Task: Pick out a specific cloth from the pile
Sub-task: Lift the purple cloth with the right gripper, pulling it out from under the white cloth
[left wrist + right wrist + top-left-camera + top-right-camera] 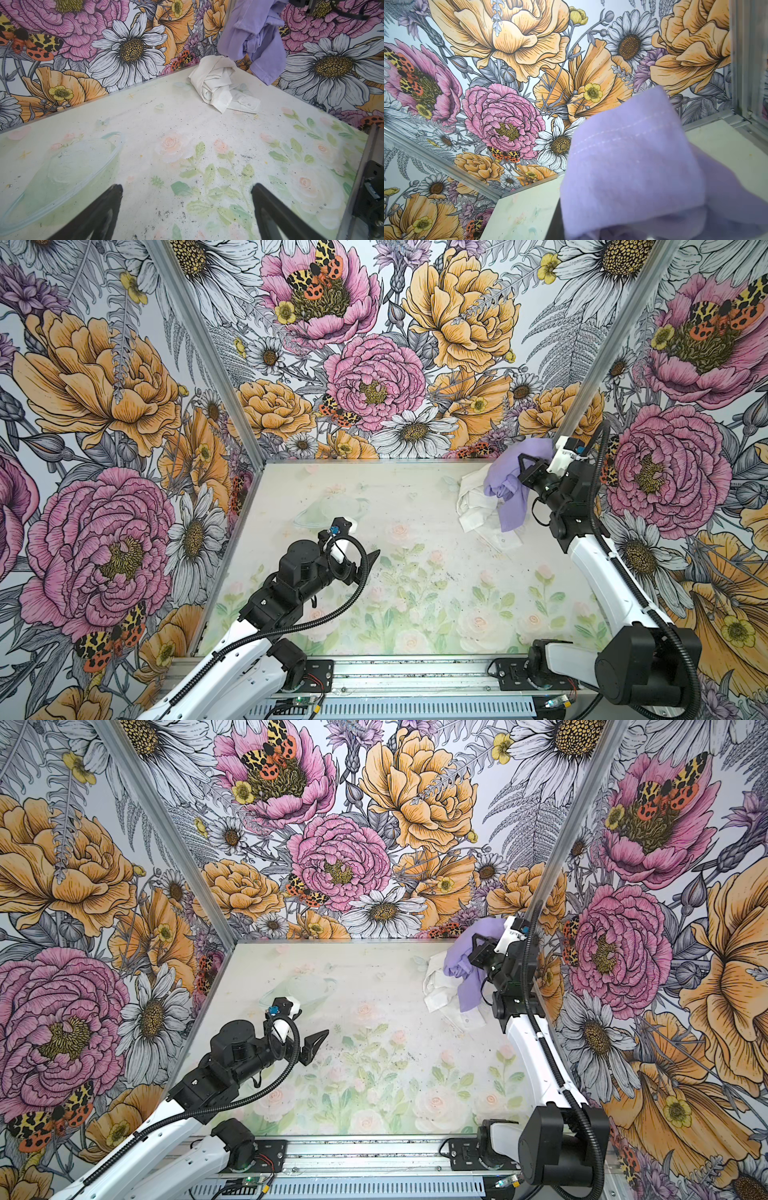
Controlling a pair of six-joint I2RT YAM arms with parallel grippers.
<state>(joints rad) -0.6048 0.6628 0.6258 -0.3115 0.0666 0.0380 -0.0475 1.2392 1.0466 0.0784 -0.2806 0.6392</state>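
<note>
- Nearest us: left tool hovers low over the bare tabletop, jaws spread wide with nothing between them. It is well apart from all the fabric.
- Far right corner: the pile, white buttoned shirt fabric, lies crumpled on the tabletop.
- Above and just beside it: the cloth, lavender, is off the tabletop, bunched and dangling from right tool.
- Right tool is clamped tight on the cloth's upper bunch, and lavender fills half the right wrist view.
- In the left wrist view the cloth's low hem looks clear of the white fabric. We can't tell for sure whether a fold touches the pile's top.
- Farthest: the floral wall, close behind the hanging cloth.
- Step, as we judge it: the grasp is made and the cloth is raised, but it is not yet set apart from the pile.
- Next, we think: keep the grip and carry the cloth sideways toward open tabletop. It should ride high enough that the hem doesn't snag the shirt fabric, and be let go only once well apart.
</note>
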